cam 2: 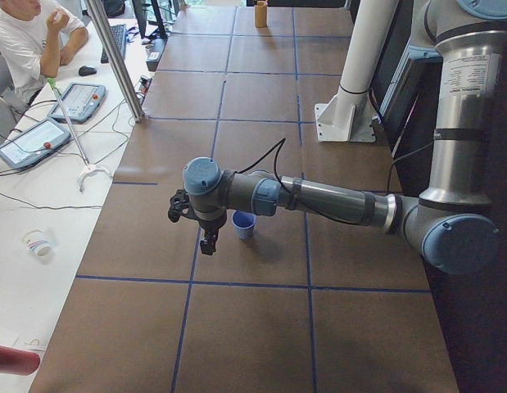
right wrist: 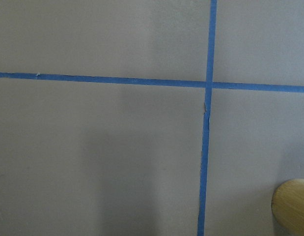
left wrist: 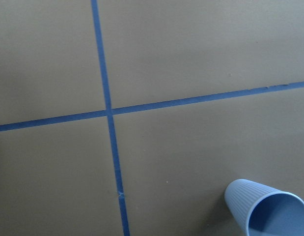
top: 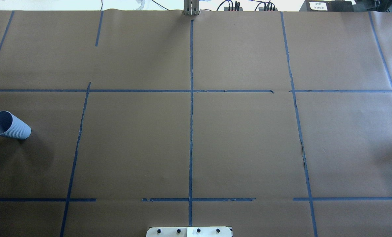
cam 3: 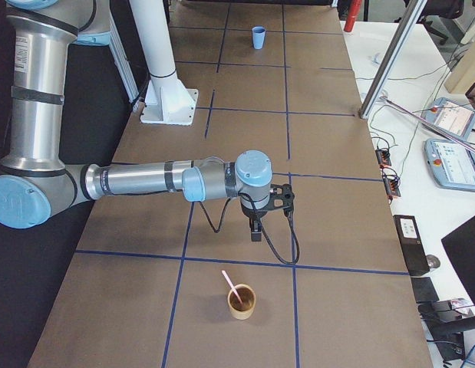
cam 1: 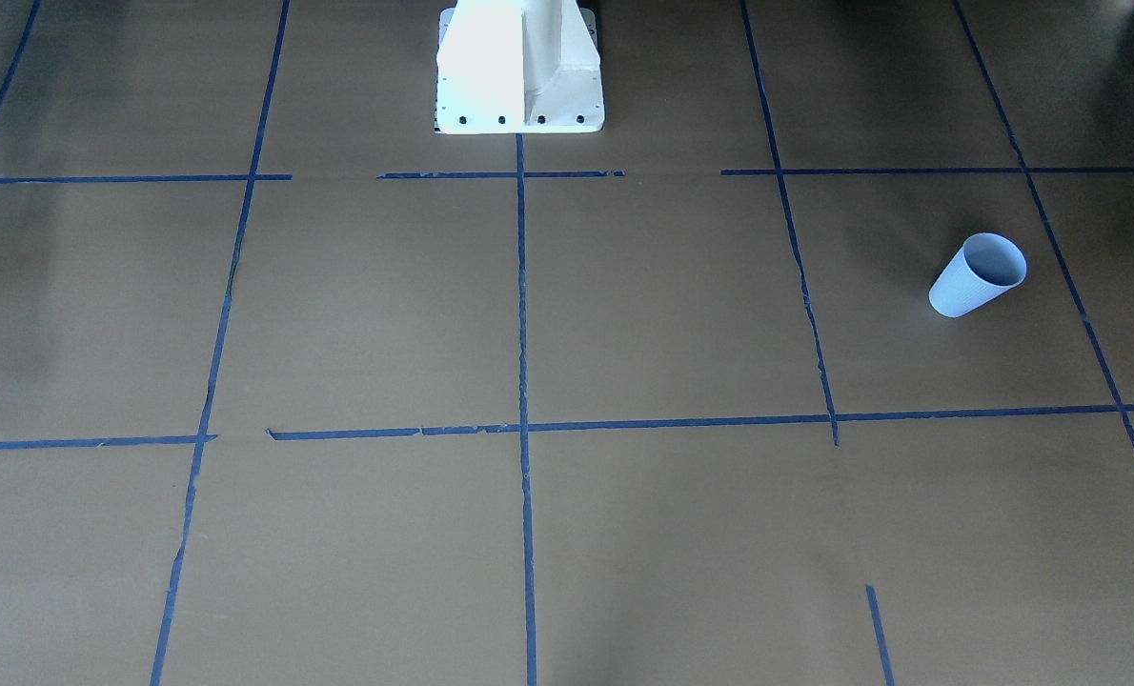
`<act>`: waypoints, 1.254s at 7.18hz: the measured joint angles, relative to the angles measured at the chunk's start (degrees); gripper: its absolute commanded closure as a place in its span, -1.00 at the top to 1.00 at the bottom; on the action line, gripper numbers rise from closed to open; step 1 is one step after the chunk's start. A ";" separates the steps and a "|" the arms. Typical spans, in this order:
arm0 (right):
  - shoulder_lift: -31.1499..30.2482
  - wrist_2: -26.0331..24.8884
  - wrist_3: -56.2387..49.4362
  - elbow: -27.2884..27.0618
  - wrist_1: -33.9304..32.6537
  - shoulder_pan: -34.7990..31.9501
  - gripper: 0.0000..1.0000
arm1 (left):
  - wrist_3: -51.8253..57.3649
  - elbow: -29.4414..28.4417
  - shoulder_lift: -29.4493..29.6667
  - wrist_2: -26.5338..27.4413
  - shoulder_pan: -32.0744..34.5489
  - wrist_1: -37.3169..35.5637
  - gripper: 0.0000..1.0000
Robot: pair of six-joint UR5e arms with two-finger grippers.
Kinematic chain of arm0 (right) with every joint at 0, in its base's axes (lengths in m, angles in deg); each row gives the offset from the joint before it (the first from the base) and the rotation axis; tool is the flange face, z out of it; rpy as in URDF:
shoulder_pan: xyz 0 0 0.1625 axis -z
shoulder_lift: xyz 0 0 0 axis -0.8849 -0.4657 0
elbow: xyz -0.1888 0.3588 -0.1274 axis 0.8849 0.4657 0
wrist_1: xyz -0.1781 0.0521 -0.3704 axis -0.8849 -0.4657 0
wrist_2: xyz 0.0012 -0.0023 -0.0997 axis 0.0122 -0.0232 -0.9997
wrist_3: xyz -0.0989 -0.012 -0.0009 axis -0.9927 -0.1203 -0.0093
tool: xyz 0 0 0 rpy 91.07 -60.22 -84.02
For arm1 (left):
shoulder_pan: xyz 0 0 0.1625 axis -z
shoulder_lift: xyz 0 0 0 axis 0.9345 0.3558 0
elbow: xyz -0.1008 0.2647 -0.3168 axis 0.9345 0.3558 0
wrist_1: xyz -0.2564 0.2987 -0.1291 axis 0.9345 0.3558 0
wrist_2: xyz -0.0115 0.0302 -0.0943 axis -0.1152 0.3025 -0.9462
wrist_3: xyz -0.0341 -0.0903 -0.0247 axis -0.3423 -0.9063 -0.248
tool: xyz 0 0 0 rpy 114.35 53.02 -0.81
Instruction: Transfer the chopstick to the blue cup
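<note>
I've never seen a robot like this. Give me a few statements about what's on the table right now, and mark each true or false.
1. The chopstick stands in a brown cup. True.
2. The blue cup lies tipped on its side. False: it stands upright with its mouth up.
3. The blue cup holds no chopstick. True.
4. The right gripper holds the chopstick. False: it hangs apart from the chopstick, which leans in the brown cup.
5. The two cups stand side by side. False: they stand far apart, at opposite ends of the table.
</note>
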 measured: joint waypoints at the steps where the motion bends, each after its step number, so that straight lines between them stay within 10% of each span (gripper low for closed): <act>1: -0.11 -0.01 0.01 0.20 0.00 0.20 1.00 | -1.56 0.05 -0.23 0.05 -0.45 1.02 1.00; 7: 0.19 0.17 0.02 2.01 0.08 2.09 1.00 | -20.10 0.26 -2.74 4.33 -15.68 10.95 0.97; 8: 0.35 0.21 0.02 2.11 0.09 2.54 1.00 | -21.79 -0.19 -3.13 4.65 -17.88 12.14 0.82; 9: 0.48 0.24 0.02 2.20 0.09 2.86 1.00 | -22.93 -0.70 -3.30 4.79 -19.90 12.58 0.18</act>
